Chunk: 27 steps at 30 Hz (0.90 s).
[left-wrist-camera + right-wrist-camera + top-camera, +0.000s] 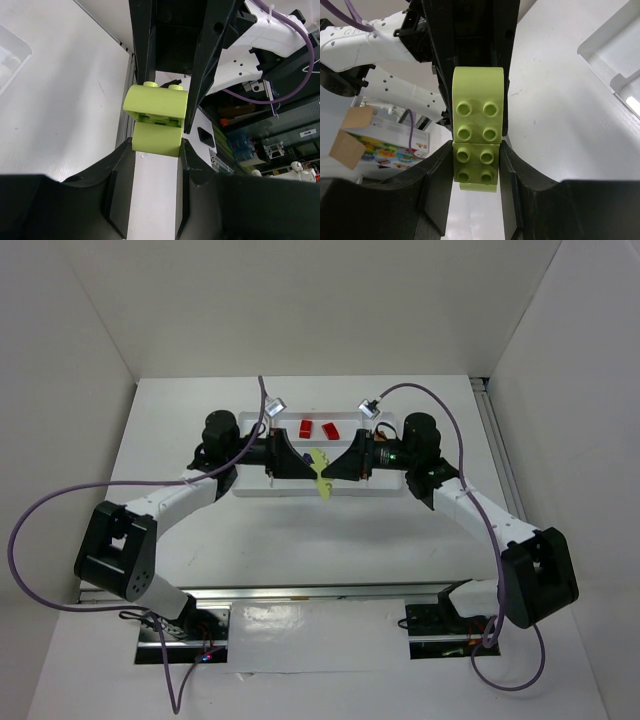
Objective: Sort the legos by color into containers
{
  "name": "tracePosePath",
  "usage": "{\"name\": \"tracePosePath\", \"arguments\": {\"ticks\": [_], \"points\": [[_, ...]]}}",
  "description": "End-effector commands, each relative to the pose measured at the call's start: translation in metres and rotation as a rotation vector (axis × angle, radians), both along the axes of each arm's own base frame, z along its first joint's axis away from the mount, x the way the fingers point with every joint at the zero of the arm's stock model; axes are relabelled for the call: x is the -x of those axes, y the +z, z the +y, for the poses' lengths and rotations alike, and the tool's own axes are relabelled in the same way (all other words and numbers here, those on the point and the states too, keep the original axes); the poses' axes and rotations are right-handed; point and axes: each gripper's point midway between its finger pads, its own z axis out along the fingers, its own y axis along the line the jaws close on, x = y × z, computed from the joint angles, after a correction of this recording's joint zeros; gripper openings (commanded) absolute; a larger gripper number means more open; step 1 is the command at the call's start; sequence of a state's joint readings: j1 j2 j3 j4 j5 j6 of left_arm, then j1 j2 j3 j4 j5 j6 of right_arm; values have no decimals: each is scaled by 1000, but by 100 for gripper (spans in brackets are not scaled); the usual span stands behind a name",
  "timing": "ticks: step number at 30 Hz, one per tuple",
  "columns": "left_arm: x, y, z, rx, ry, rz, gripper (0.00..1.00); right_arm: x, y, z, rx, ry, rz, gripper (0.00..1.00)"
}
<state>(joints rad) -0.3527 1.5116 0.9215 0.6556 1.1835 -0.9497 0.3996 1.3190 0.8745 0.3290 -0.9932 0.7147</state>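
Two yellow-green legos (320, 482) are stuck together and held in the air just in front of the white tray (250, 491), between both grippers. My left gripper (303, 464) is shut on one brick (156, 141), and the right arm's fingers (142, 55) reach in from the side onto the other brick (157, 106). My right gripper (476, 161) is shut on the studded brick (475, 165). The second studded brick (477, 105) sits between the left arm's fingers (442, 55). Two red legos (318, 429) lie in a back container.
A corner of the tray shows in the left wrist view (11, 55) and in the right wrist view (612, 55). White walls enclose the table on three sides. Purple cables (40, 530) loop beside both arms. A printed cardboard box (375, 142) stands off the table.
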Motion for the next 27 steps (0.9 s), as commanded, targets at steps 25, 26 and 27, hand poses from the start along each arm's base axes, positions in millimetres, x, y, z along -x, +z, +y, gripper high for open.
{"name": "tracePosePath", "arguments": {"ticks": [25, 26, 27], "points": [[-66, -49, 45, -257, 308, 123, 0, -72, -47, -46, 254, -406, 84, 19], [-62, -52, 44, -303, 323, 130, 0, -81, -58, -56, 308, -484, 98, 19], [-67, -65, 50, -388, 388, 111, 0, -81, -64, -66, 361, -531, 126, 19]]}}
